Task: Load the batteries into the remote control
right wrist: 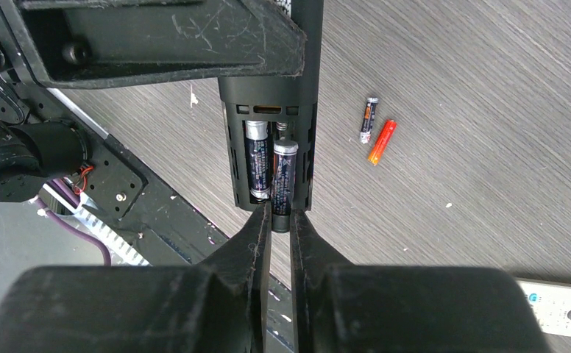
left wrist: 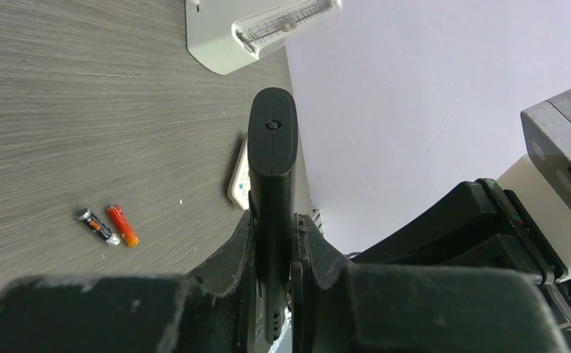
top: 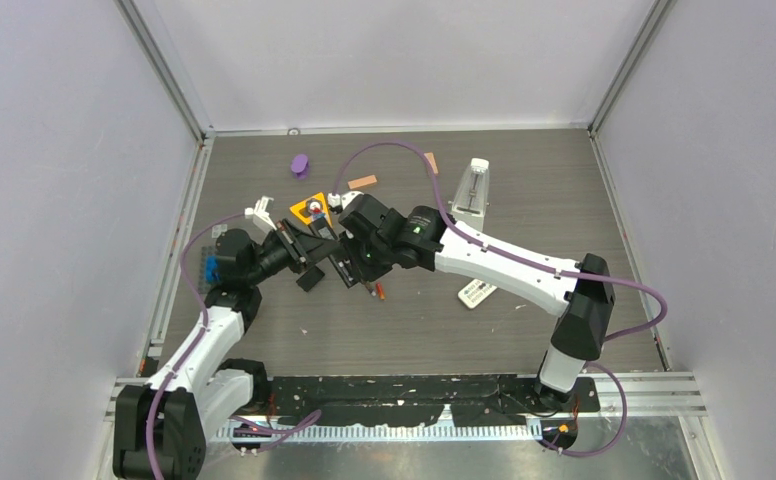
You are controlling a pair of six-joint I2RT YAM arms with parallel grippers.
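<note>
Left gripper [left wrist: 274, 243]: narrow, clamped on the remote's [left wrist: 271, 169] sides; I hold it off the desk [right wrist: 488, 110], near the middle and a little toward the left edge.
Right gripper [right wrist: 277, 220]: narrow, pinching the held battery [right wrist: 284, 176] by its near end.
Compartment: open and facing my right wrist camera. One seated battery [right wrist: 257, 158] fills the left slot. The held battery lies over the right slot, not yet down.
Spare batteries: one dark [right wrist: 369, 119] and one red-orange [right wrist: 381, 142], side by side on the desk just beside the remote.
Step in hand: in my judgement, seating the second battery.
Method: line the battery up with the slot walls, press its far tip against the end contact, then lower the near end until flush. Hold the left clamp rigid.
Caution: polarity marks are too small to read. A tilted battery may ride on the slot wall or spring out on release.
</note>
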